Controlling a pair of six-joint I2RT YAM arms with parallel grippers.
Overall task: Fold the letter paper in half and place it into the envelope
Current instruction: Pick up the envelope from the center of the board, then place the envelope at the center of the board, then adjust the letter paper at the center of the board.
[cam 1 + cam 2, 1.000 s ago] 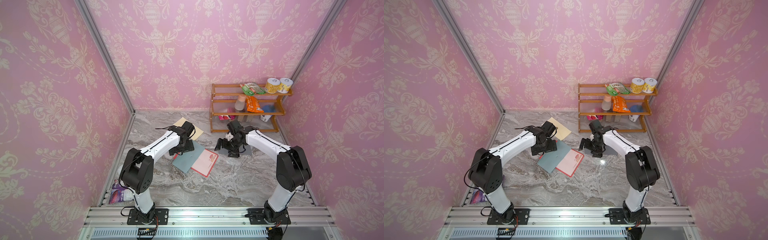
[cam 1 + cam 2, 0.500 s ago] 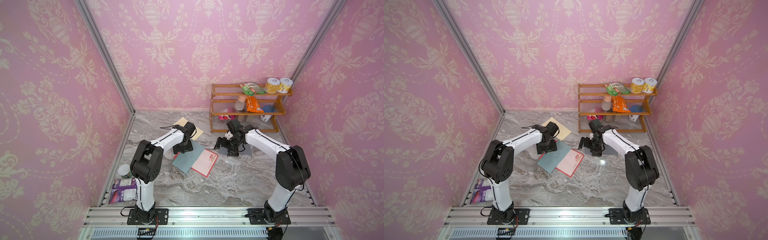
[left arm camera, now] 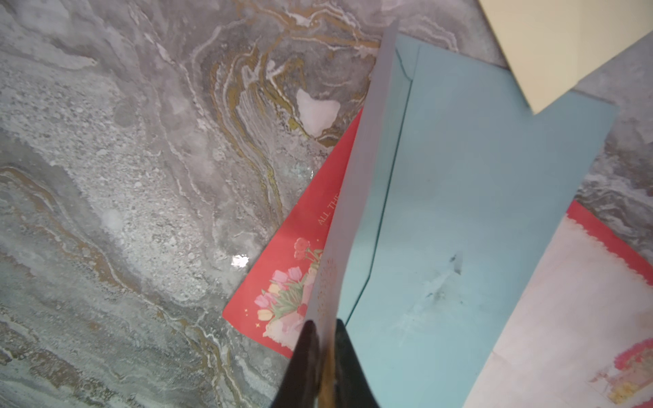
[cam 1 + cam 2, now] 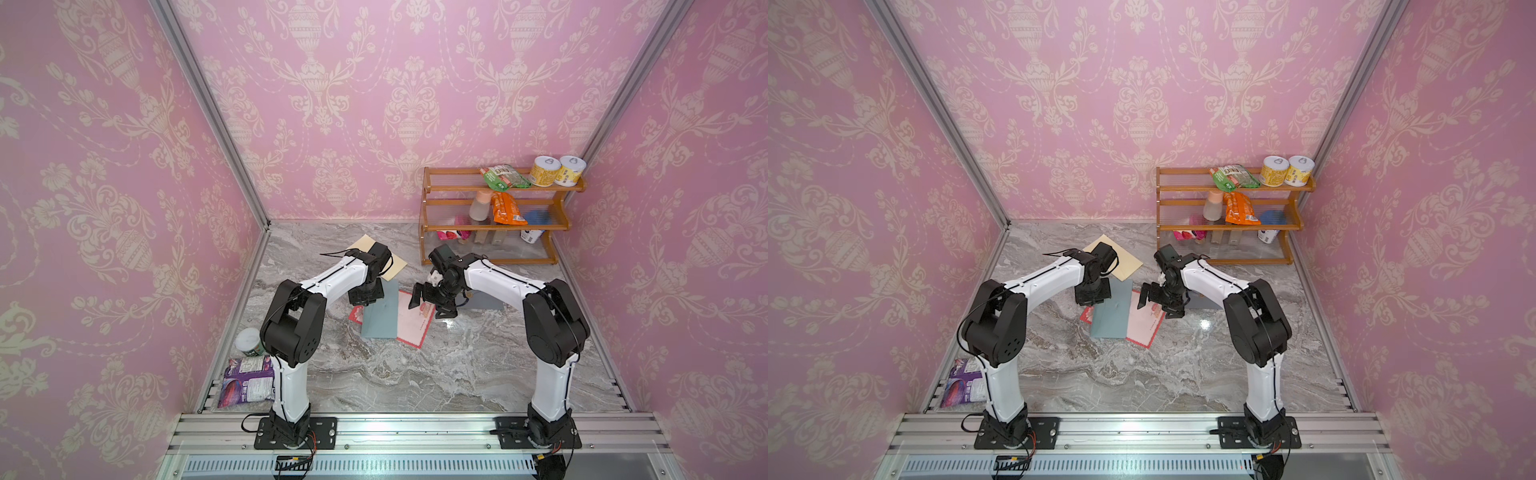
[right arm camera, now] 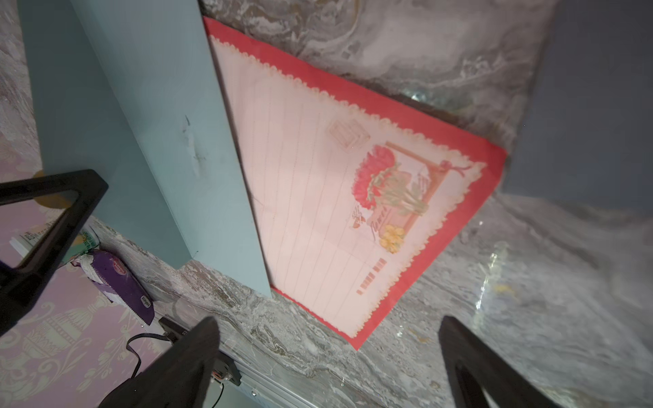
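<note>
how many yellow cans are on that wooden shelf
2 yellow cans, both on the top tier of the wooden shelf, side by side at its right end: inner can, outer can nearest the wall. Packets on the lower tiers might hide more.

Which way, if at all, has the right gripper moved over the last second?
Yes. The right gripper has shifted toward the robot's left, from beside the letter paper to over its edge, jaws open.
</note>
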